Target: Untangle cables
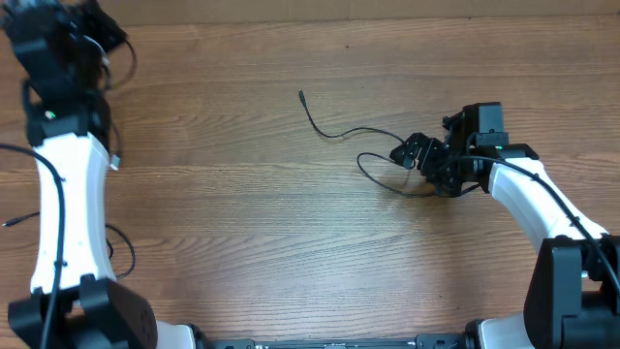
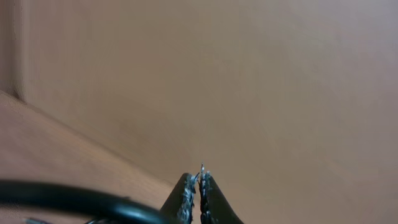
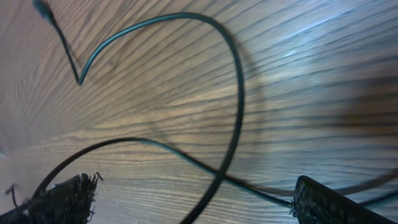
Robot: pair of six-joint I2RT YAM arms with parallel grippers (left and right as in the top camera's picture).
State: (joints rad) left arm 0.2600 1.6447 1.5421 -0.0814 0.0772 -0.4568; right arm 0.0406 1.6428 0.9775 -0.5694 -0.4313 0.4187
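The untangling was at the grasp stage. One thin black cable (image 3: pixel 239 93) lay right of centre on the worktop (image 1: pixel 242 242), its plug (image 1: pixel 301 94) pointing toward the far edge and its other part curling into a loop that crossed itself. The right pincer (image 3: pixel 194 185) hovered low over that crossing, released, one fingertip on each side of it and nothing gripped. The left pincer (image 2: pixel 200 177) was clenched on nothing visible, raised at the far left corner, well apart from the cable. The next move probably called for closing on a single strand beside the crossing, not both, then drawing the loop open.
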